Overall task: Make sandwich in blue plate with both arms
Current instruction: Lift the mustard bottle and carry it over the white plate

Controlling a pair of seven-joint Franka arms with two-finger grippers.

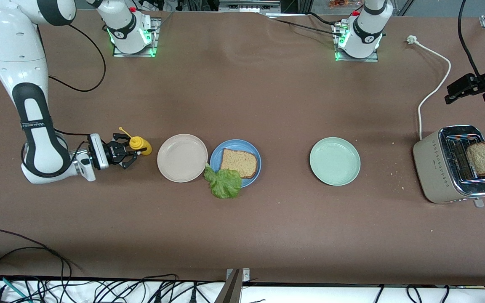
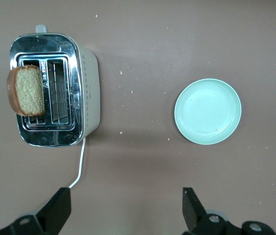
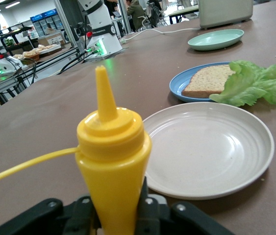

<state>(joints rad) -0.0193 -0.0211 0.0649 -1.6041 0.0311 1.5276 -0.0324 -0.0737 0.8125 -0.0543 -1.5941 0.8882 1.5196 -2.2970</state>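
We see the right gripper [image 1: 129, 156] low at the right arm's end of the table, its jaws closing around the body of a yellow squeeze bottle [image 1: 140, 144] that stands just beside the beige plate [image 1: 182, 158]. We judge the grasp is meant to bring sauce to the sandwich. The blue plate [image 1: 235, 162] sits at three o'clock of the beige plate, touching or nearly touching it. It carries one square brown bread slice [image 1: 238, 163] with a darker crust, lying flat. A ruffled green lettuce leaf [image 1: 223, 182] hangs off the plate's rim at seven o'clock, half on the table, so we reckon the filling is not yet placed. The second bread slice [image 1: 481, 158] stands upright in the toaster [image 1: 455, 164] at the left arm's end. There the left gripper [image 1: 461, 88] hovers with fingers spread wide and empty, near the toaster, likely waiting to lift that slice. A pale green plate [image 1: 334, 161] lies bare between toaster and blue plate.
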